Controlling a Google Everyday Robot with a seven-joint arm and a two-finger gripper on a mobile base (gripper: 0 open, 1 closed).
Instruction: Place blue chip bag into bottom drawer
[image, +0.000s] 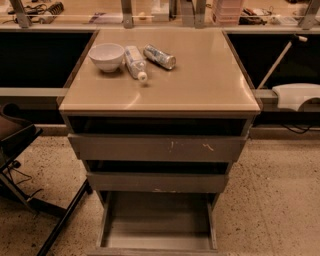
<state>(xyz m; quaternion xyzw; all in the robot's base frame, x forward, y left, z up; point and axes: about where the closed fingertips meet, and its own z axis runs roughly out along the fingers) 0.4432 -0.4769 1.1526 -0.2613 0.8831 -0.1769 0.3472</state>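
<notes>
Camera view: lowest grey cabinet drawer (157, 222) seen pulled out, smooth floor bare where visible. crumpled dark-blue foil chip bag not seen anywhere: not on tan cabinet top (200, 85), not in drawer. Round white bowl (106, 56), white plastic tube (135, 62), silver can (159, 56) grouped at top's far left.

Risk judged: with bag unlocated, wrong item could be picked; protruding drawer could be struck by base.

Two-finger gripper outside frame; it is shut; whether holding anything thin cannot be told.
</notes>
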